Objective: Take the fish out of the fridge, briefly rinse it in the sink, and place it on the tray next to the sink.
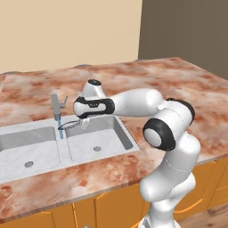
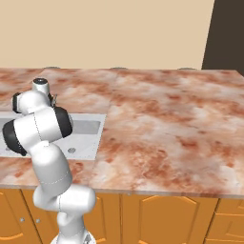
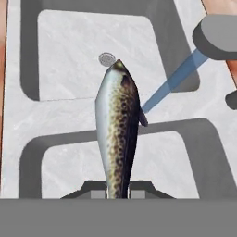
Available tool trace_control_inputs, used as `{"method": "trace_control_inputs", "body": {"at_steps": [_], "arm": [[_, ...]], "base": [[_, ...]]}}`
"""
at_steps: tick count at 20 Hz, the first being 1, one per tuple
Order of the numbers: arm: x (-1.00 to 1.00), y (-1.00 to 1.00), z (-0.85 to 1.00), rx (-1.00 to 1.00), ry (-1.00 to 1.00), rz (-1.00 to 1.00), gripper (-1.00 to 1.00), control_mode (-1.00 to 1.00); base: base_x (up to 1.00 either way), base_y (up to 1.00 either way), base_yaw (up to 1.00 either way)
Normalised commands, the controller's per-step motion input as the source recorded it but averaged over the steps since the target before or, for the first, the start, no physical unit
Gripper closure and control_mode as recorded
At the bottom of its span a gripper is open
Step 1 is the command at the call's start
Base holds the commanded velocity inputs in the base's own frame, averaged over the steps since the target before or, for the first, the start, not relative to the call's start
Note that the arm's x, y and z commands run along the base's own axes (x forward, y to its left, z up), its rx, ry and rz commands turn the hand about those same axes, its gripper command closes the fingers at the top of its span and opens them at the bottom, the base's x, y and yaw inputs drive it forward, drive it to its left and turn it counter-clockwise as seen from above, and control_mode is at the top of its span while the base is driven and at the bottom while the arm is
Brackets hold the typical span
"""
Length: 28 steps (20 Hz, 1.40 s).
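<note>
Fish [image 3: 118, 129] has its tail end hidden between the fingertips of the gripper [image 3: 118, 192], which pinches it, the body sticking forward under the faucet's [image 3: 217, 37] blue water stream [image 3: 171, 83] above the sink [image 3: 28, 125].

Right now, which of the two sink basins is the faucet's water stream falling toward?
Neither basin; the blue stream drops onto the divider between them.

Arm [image 2: 40, 128] over sink [image 2: 86, 131]
</note>
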Motion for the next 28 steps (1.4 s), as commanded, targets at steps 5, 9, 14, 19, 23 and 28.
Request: {"method": "trace_control_inputs", "body": {"at_steps": [5, 9, 14, 19, 23, 28], "arm": [[0.02, -0.02, -0.04, 0.01, 0.03, 0.06, 1.00, -1.00], [0.05, 0.09, -0.30, -0.06, 0.00, 0.00, 1.00, -1.00], [0.23, 0.15, -0.23, -0.06, 0.00, -0.01, 1.00, -1.00], [0.27, 0.21, 0.00, -0.01, -0.05, -0.10, 1.00, -1.00], [0.32, 0.28, 0.00, -0.01, -0.08, -0.16, 1.00, -1.00], [0.16, 0.19, -0.01, 0.00, -0.03, -0.10, 1.00, -1.00]], "base": [[0.00, 0.00, 0.00], [0.00, 0.00, 0.00], [0.00, 0.00, 0.00], [0.00, 0.00, 0.00], [0.00, 0.00, 0.00], [0.00, 0.00, 0.00]]}}
